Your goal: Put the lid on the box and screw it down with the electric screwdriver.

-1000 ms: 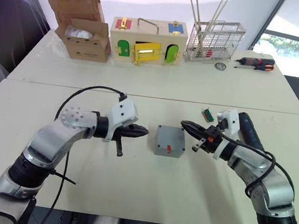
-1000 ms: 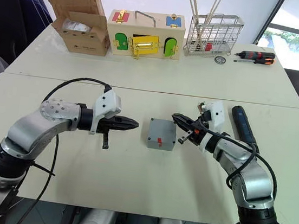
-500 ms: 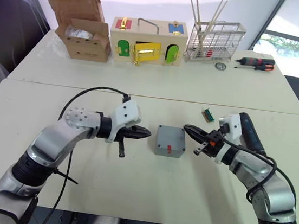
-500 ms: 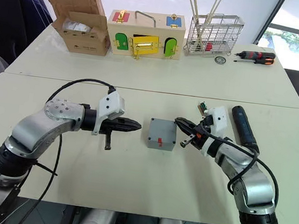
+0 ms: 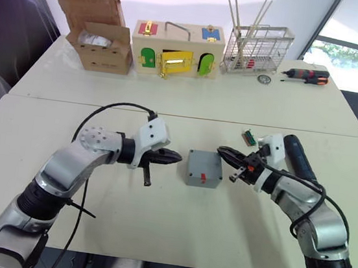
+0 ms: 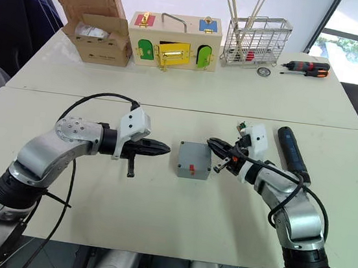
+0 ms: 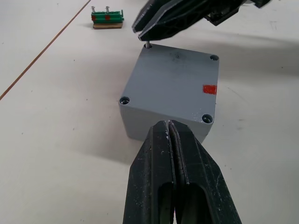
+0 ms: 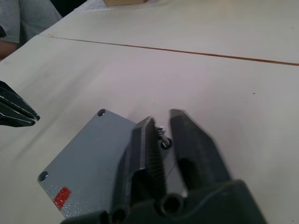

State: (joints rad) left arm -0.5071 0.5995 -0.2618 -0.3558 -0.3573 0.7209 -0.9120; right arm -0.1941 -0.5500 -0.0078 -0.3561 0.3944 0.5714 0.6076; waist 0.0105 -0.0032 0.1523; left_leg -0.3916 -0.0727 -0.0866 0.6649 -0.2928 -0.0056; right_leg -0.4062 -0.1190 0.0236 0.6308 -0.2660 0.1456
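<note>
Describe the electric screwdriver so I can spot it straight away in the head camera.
Start on the near table, at the grey box in its middle, and go toward the robot's right, past the right gripper. The electric screwdriver lies flat beyond that forearm: thick, all black, cylindrical, unlike the slimmer red-and-black screwdriver on the far table.

left gripper (image 7: 170, 135) closed, facing lidded box (image 7: 174, 88)

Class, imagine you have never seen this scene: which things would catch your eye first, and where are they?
First, the grey box at the middle of the near table, lid on, with a red mark. The two grippers flank it: the left gripper shut beside it, the right gripper over a corner hole with a small screw between its fingers. Beyond, the far table holds a colourful wooden latch box.
</note>
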